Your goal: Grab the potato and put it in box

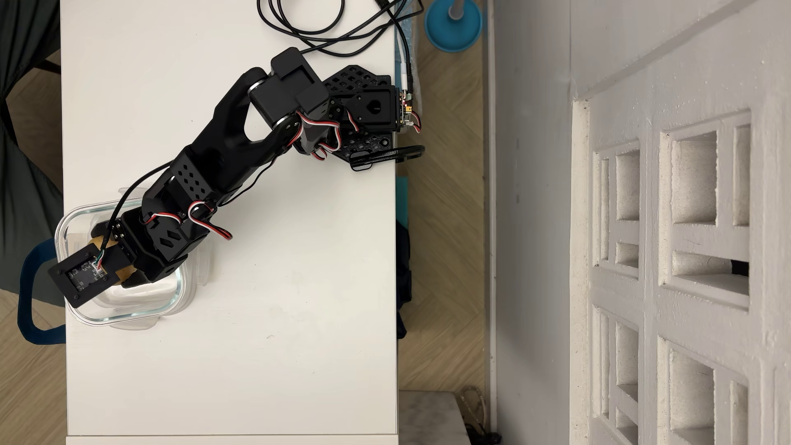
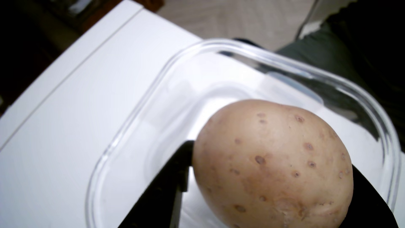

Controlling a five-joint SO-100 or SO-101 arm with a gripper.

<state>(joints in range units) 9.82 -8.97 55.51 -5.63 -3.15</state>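
Potato held in the gripper above the glass box

In the wrist view the gripper (image 2: pixel 271 175) is clenched on the potato (image 2: pixel 271 166), a black finger (image 2: pixel 173 175) against its left side; the box (image 2: pixel 131 140) lies beneath, filling the lower right of the frame; in the overhead view the box (image 1: pixel 128 314) sits at the lower left on the white table (image 1: pixel 278 299), the potato (image 1: pixel 97 244) mostly hidden under the arm.

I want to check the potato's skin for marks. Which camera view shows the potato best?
The wrist view: the potato fills much of it, speckles clear, between the gripper fingers over the box. The overhead view shows only slivers of it beneath the arm.
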